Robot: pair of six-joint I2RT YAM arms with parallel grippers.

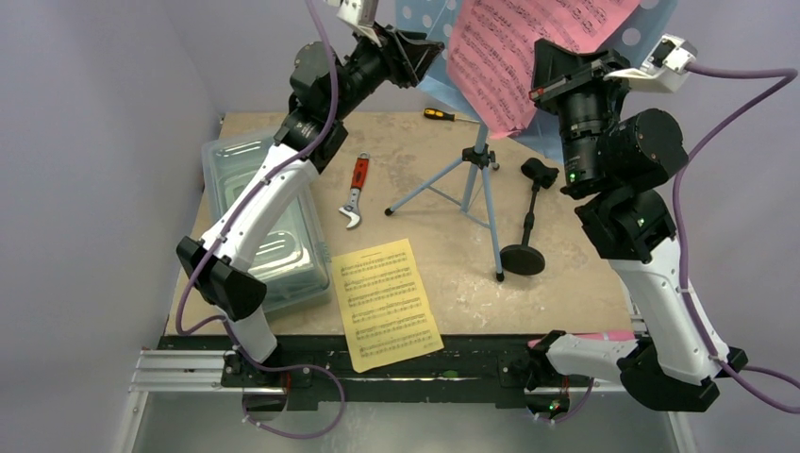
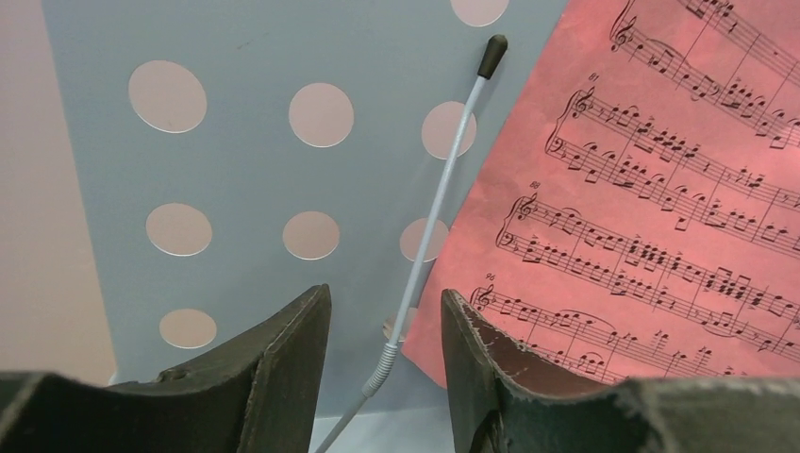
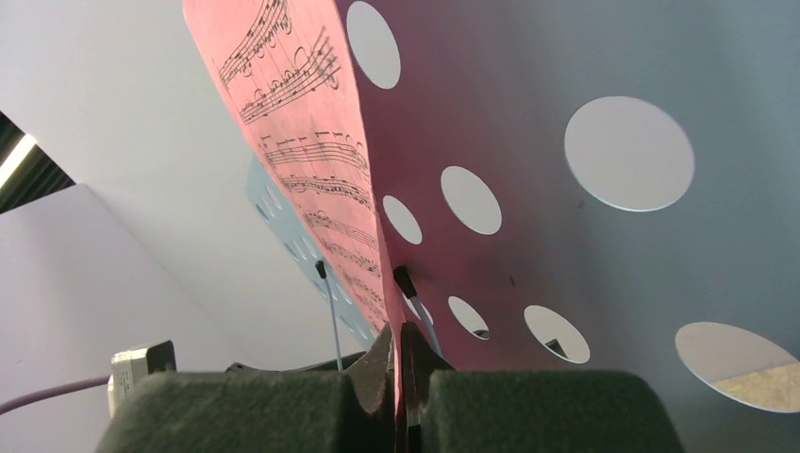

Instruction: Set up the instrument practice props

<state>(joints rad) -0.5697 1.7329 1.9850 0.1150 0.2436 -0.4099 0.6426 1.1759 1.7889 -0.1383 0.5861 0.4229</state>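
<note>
The light blue perforated music stand (image 1: 476, 175) stands on its tripod mid-table. A pink sheet-music page (image 1: 519, 47) leans on its desk. My right gripper (image 1: 558, 80) is shut on the page's lower edge; the right wrist view shows the jaws (image 3: 401, 370) pinching the pink page (image 3: 311, 142) out away from the desk (image 3: 604, 255). My left gripper (image 1: 417, 52) is open at the desk's left side, and in the left wrist view its fingers (image 2: 385, 326) straddle a white page-holder wire (image 2: 434, 217) without touching it. A yellow page (image 1: 385, 302) lies flat near the front. The black mic stand (image 1: 524, 253) is right of the tripod.
A red-handled wrench (image 1: 357, 189) lies left of the tripod and a screwdriver (image 1: 443, 115) behind it. A clear lidded box (image 1: 269, 222) sits at the left under my left arm. A pink thing (image 1: 604, 335) shows partly behind my right arm's base.
</note>
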